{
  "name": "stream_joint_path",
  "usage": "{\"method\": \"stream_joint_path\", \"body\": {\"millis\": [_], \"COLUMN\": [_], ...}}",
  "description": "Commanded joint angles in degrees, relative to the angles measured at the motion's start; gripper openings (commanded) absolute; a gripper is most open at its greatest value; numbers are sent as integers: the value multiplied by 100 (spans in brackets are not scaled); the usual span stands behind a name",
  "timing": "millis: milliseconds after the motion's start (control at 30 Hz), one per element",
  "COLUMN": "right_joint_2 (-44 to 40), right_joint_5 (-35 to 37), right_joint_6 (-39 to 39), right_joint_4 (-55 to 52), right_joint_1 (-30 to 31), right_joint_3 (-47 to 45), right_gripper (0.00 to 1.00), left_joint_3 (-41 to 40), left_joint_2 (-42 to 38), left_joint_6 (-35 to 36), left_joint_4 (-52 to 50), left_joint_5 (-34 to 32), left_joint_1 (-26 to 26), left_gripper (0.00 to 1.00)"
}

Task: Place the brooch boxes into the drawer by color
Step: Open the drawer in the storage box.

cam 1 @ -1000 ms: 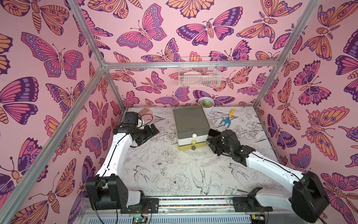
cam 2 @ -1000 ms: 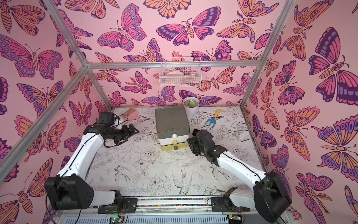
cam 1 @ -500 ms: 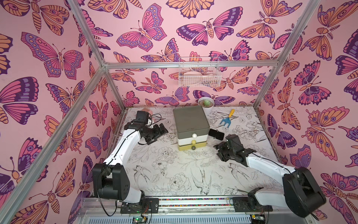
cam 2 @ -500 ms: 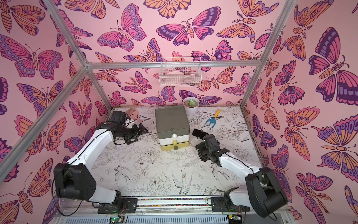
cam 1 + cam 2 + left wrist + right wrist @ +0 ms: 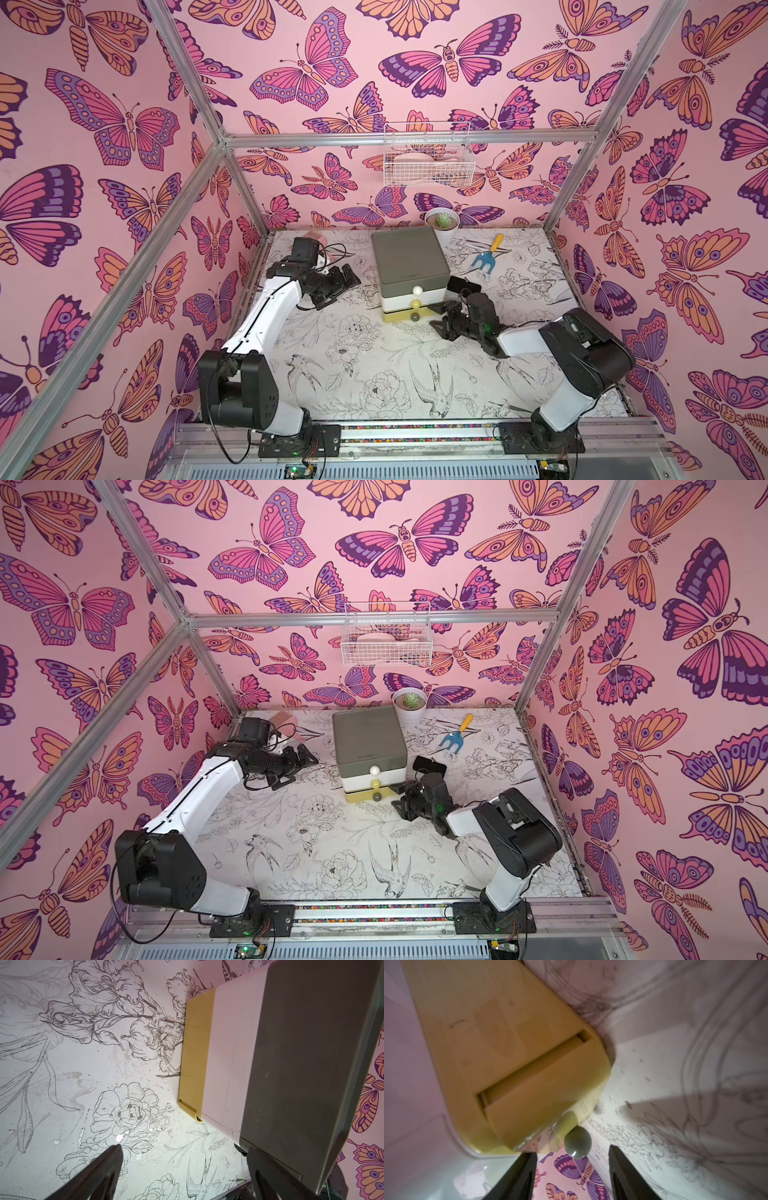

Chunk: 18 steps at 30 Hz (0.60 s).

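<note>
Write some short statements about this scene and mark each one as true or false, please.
1. The drawer has a yellow bottom tier. True.
2. The right claw is shut on the bottom knob. False: its jaws stand apart, with a gap on each side of the knob.
3. A black brooch box lies on the table beside the drawer. True.
4. The toy fork lies in the wire basket. False: it lies on the table.
5. The left claw holds a red box. False: it is open and empty.
</note>
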Motion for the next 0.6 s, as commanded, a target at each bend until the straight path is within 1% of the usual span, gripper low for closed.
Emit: {"method": "stream_joint_path", "body": {"millis": [0, 100, 167, 267, 400, 433, 500, 567], "right_joint_2": [455, 619, 518, 156, -209, -358, -894, -1921], "right_joint_5": [756, 1200, 1506, 1614, 1613, 1558, 1497, 1434], "right_joint_6": [1160, 1279, 1262, 1039, 697, 538, 95, -575], "right_joint_4": [1734, 2105, 2200, 1834, 1337, 1112, 148, -1510], "right_joint_1": [598, 920, 1000, 954, 911, 875, 775, 603], "right_joint_3": [-203, -140, -295, -515, -495, -458, -372, -147], "right_gripper": [59, 59, 59, 59, 59, 59, 59, 60], "left_joint_3": [-111, -140, -166, -212, -162, -152, -124, -111], "left_joint_2": [-152, -175, -214, -281, -249, -250, -259, -275], "left_joint_6": [36, 83, 103, 147, 190, 201, 199, 181], "left_joint_4": [0, -65, -107, -140, -192, -201, -201, -197], "left_joint_5": [-48, -46, -55, -125, -74, -78, -90, -90], "left_joint_1": [-5, -4, -3, 0, 0, 1, 2, 1], "left_gripper": [100, 100, 100, 100, 100, 100, 100, 100]}}
